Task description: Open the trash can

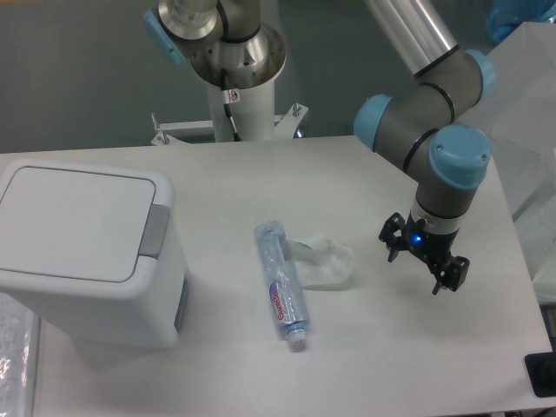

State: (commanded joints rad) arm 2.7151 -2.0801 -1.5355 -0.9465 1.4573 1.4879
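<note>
Camera view: the large white boxy plastic trash can (82,256) with rounded corners sits at the table's left edge, flat lid down. It looks stiff, light and smooth; the grey push-button tab (155,231) on its right rim is probably the spot to press. The black 2-finger gripper (423,258) hangs spread and empty at the right, well apart, beyond a clear plastic bottle (281,283).

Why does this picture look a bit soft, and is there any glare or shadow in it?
In the fixed camera view, everything is mildly blurry; the label on the bottle can't be read. Light is even: the trash can casts only a faint shadow, the gripper shows a small blue glow, and the table has no harsh glare.
</note>
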